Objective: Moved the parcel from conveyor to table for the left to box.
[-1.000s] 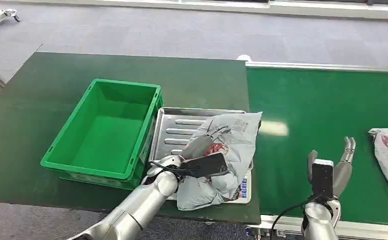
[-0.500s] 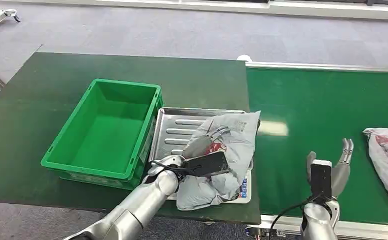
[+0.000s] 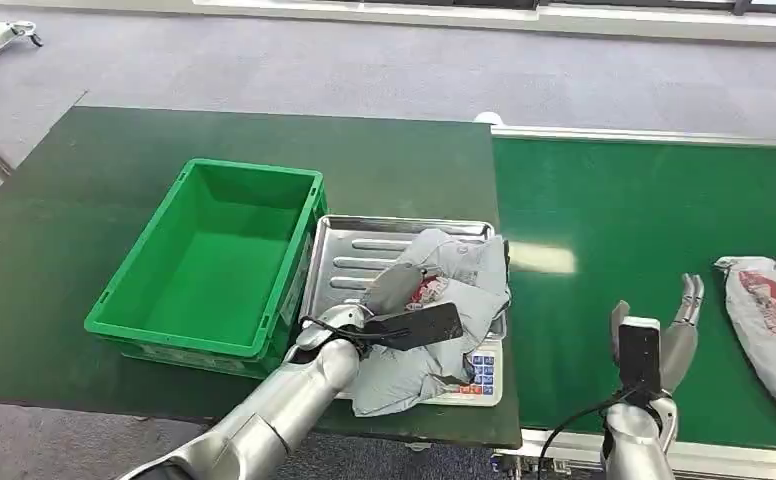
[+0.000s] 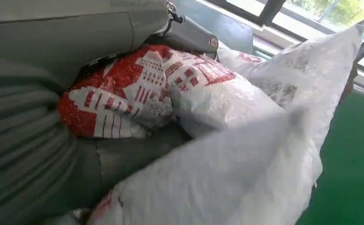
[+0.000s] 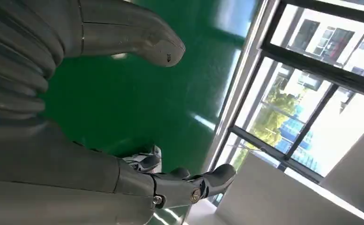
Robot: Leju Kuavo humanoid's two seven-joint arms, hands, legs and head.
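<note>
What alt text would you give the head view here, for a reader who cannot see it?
The robot's left hand grips a crumpled grey parcel over a metal tray on a dark green table, beside an empty green bin. Its right hand is open above the conveyor, where a second parcel lies.

even, bright indoor light. a pale glare patch lies on the conveyor belt [image 3: 544,257]. the metal tray [image 3: 364,250] shines. daylight through the windows [image 5: 311,93] is washed out. the parcel [image 4: 246,154] is blurred close up.
</note>
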